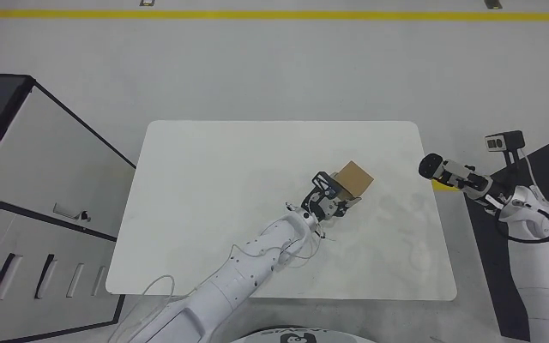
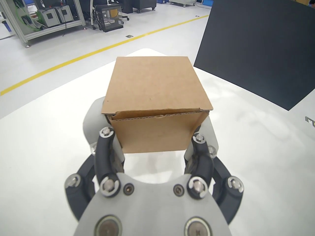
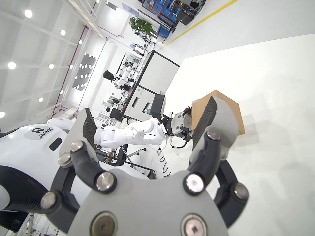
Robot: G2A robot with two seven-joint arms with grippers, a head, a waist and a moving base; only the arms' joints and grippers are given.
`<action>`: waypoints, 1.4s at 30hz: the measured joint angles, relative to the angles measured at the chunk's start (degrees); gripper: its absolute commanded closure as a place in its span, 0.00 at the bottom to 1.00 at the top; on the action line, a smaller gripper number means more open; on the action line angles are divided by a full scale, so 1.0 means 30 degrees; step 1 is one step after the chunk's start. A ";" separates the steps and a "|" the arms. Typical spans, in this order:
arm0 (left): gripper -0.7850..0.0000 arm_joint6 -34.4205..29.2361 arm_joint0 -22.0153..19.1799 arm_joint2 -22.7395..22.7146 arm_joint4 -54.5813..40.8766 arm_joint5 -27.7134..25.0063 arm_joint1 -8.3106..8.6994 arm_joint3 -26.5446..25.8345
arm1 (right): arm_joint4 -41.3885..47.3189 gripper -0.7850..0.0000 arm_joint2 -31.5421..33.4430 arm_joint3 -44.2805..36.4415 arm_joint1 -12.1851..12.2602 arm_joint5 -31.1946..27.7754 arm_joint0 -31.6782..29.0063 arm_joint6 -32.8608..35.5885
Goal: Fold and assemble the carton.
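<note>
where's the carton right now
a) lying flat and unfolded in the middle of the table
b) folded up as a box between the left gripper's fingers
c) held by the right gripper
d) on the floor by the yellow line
b: the carton is a closed brown box with the left gripper clamped on its two sides, while the right gripper is open and apart from it.

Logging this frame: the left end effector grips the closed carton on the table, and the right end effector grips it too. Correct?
No. The top view shows the right end effector beyond the table's edge, apart from the carton. The rest holds.
</note>
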 measured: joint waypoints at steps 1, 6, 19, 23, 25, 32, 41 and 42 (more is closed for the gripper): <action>1.00 0.0000 0.0000 0.0000 0.0000 0.0000 -0.0001 -0.0003 | 0.0000 0.00 0.0000 0.0000 0.0000 0.0000 0.0000 0.0000; 1.00 0.0157 0.0143 -0.0403 -0.0578 -0.0493 0.0093 -0.0322 | 0.0000 0.00 0.0000 0.0000 0.0000 0.0000 0.0000 0.0000; 1.00 -0.2975 0.2702 -0.5667 0.0312 -0.8715 0.2667 -0.6422 | 0.0000 0.00 0.0000 0.0000 0.0000 0.0000 0.0000 0.0000; 1.00 -0.4486 0.3896 -0.7423 -0.0518 -1.1820 0.3362 -0.8531 | 0.0000 0.00 0.0001 0.0000 0.0001 0.0000 0.0000 0.0000; 1.00 -0.5164 0.4283 -0.8054 -0.1289 -1.3145 0.3594 -0.9192 | 0.0000 0.00 0.0000 0.0000 0.0000 0.0000 0.0000 0.0000; 1.00 -0.8400 0.4853 -0.9567 -0.4470 -1.5667 0.4196 -1.0688 | 0.0000 0.00 0.0000 0.0000 0.0000 0.0000 0.0000 0.0000; 1.00 -0.8249 0.4943 -0.9510 -0.4666 -1.5567 0.4194 -1.0598 | 0.0000 0.00 0.0000 0.0000 0.0000 0.0000 0.0000 0.0000; 1.00 -0.8098 0.5006 -0.9534 -0.4955 -1.5484 0.4208 -1.0515 | 0.0000 0.00 0.0000 0.0000 0.0000 0.0000 0.0000 0.0000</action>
